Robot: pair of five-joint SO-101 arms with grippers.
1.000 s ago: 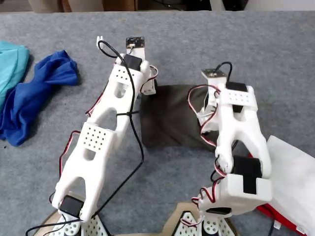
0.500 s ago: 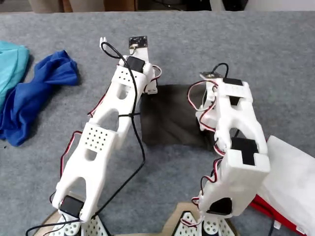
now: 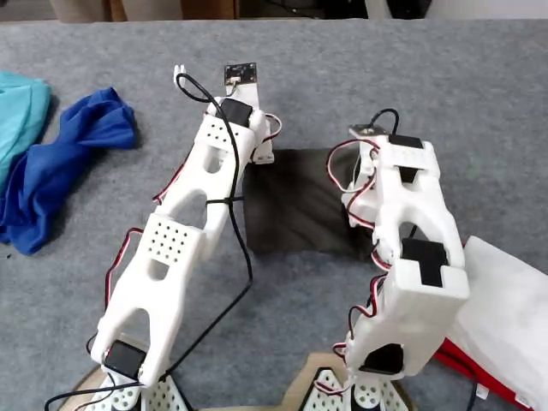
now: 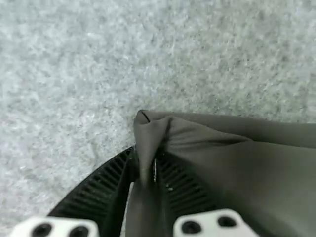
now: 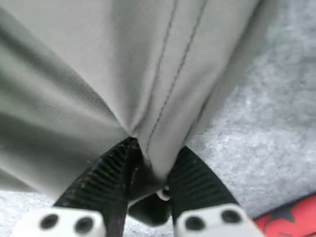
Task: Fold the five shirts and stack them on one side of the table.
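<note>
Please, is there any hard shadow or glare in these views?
High view: even light, no glare, no hard shadow on the table. Left wrist view: shade gathers inside the left gripper, where it pinches the dark shirt. Right wrist view: only soft shading in the cloth's folds above the right gripper.

The surface [image 3: 428,77] is speckled grey. The olive shirt [image 3: 295,201] is a plain dark grey-green, the blue shirt [image 3: 60,158] royal, the turquoise shirt [image 3: 17,107] pale, the white shirt [image 3: 505,317] plain, the red shirt [image 3: 479,383] bright.
</note>
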